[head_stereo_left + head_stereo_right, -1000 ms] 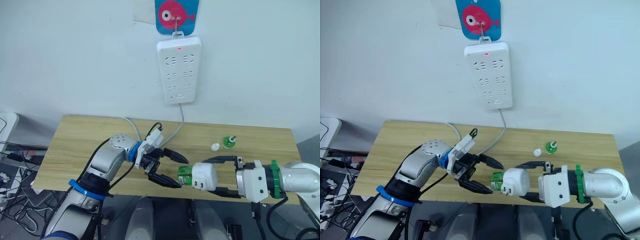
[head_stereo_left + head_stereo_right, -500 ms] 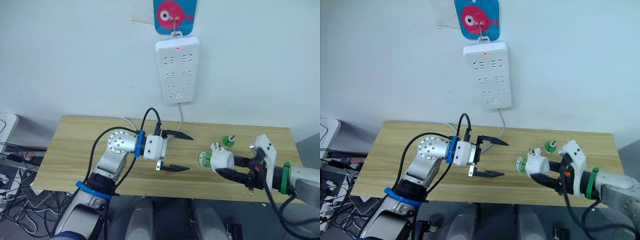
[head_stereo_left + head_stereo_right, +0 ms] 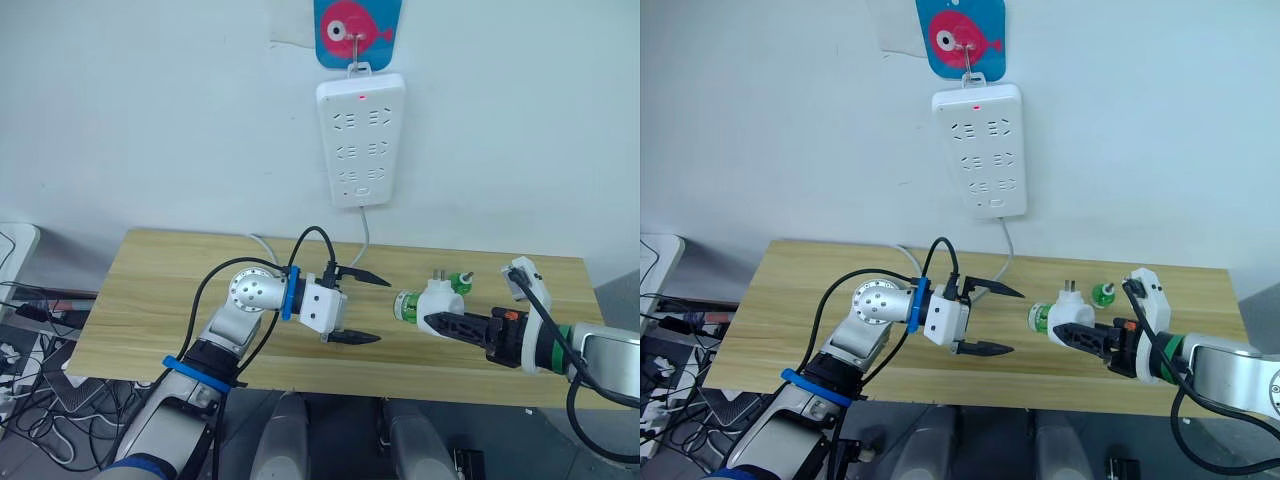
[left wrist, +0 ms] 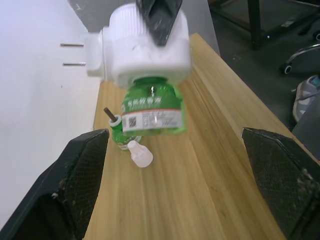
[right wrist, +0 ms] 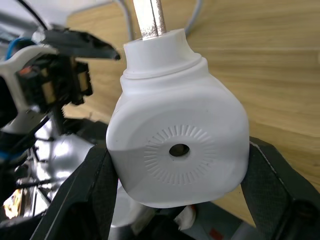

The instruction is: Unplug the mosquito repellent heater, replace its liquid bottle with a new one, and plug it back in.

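We see the left gripper [image 3: 355, 306] over the middle of the wooden table [image 3: 150, 280], near its front edge, its two black fingers spread wide with nothing between them. To its right, the right gripper [image 3: 437, 321] has its fingers clamped on the mosquito repellent heater [image 3: 437, 299], held above the table's right half with the prongs pointing toward the back wall and the green liquid bottle [image 3: 404, 305] sticking out toward the left gripper. One finger lies behind the heater, hidden from us. A second green bottle [image 3: 1101, 293] and a small white cap [image 4: 139, 153] sit near the back edge. The white power strip [image 3: 360, 140] hangs on the wall.
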